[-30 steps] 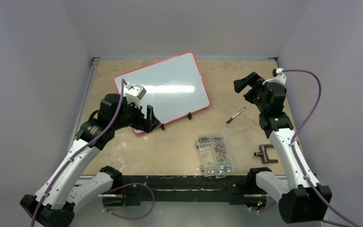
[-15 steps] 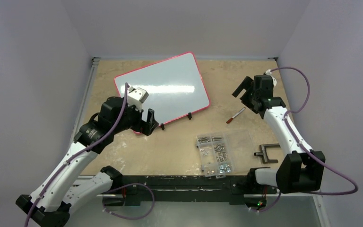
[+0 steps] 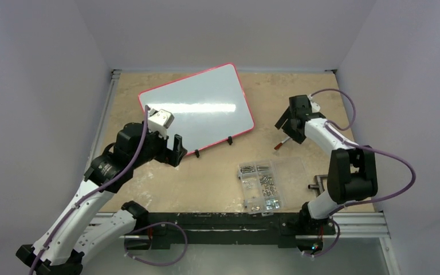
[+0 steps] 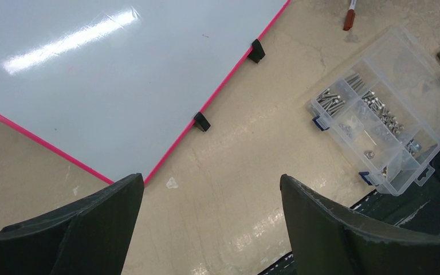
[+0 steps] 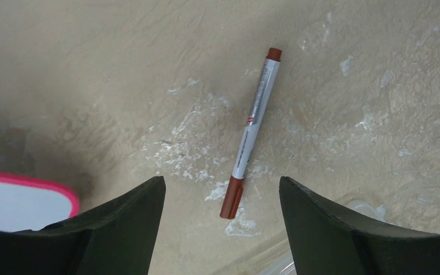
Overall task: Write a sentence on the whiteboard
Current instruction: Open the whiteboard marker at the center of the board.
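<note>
left jaws stand wide open, holding nothing; the whiteboard [image 4: 120, 74] lies flat on the surface [image 4: 235, 172] ahead of them, one corner just beside their left finger. right jaws hang open above the marker [image 5: 252, 132], which lies between them, touching neither.
</note>
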Robot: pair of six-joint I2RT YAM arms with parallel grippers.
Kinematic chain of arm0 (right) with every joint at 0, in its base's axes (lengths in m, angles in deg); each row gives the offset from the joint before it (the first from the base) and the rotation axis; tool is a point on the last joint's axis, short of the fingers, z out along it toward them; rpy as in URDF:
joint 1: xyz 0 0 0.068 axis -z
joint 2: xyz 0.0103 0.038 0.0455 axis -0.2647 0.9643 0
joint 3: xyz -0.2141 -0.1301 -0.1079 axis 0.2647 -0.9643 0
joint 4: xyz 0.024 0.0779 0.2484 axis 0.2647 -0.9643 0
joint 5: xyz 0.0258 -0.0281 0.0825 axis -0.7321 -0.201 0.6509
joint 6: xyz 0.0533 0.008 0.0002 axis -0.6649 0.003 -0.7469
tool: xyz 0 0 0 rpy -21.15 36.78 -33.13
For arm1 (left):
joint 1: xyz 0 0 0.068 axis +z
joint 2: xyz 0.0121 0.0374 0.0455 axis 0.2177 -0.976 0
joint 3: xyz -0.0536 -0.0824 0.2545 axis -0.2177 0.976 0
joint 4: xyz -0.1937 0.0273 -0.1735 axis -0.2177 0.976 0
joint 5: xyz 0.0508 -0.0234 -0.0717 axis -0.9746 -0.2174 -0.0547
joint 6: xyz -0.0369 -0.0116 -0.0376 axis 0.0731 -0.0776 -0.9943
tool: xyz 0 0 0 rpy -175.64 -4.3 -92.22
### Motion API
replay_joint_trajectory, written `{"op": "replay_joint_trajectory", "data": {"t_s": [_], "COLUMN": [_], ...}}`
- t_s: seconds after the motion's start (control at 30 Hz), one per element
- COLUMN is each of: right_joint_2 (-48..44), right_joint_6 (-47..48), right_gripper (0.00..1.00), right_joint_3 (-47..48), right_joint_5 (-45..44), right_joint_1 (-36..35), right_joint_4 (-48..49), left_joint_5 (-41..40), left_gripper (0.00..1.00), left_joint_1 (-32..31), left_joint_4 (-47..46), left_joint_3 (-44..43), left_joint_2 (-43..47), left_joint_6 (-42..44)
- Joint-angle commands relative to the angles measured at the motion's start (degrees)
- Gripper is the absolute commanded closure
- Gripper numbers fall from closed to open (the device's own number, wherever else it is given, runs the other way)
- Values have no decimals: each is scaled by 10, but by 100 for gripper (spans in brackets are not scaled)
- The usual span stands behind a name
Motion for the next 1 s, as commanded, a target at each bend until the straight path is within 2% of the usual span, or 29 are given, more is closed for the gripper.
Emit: {"op": "replay_joint_trajectory", "data": {"t_s": [0.0,0.7,0.9,0.97], "right_joint_2": [29,96,123,134], "right_joint_6": [-19,-10,11,18], "right_gripper": [28,31,44,46], "right_joint_3": [23,39,63,75], "right_joint_5": [-58,-92,-97,-107], "right_joint_1": [-4,-4,-3,-5], "right_joint_4": [-12,-8,-7,-13], "left_joint_5": [-10,-13,-14,-15], "left_gripper": [11,12,12,12], "left_joint_1": [-4,-4,-5,-5], "left_joint_4": [-12,-14,-13,-14], "left_joint_3": [4,7,7,8], "left_joint_2": [10,19,20,21], "left_joint_6": [10,11,12,12]}}
